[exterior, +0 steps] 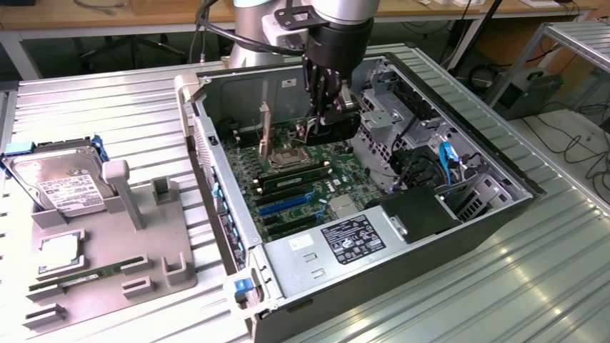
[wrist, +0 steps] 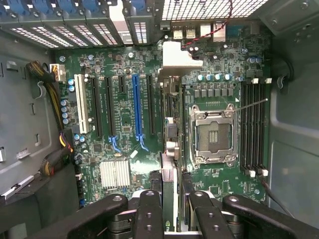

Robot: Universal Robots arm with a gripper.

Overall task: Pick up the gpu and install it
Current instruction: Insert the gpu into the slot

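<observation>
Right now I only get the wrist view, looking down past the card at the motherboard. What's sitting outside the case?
Observer: A gray holder stands on the table, to the exterior view's left of the case, with a hard drive propped in it.
Operator: Anything else in it?
Observer: A memory stick lies near its front edge.
Operator: And the card's height?
Observer: From the side, the gpu in the gripper seems to hang above the motherboard, not yet seated.
</observation>
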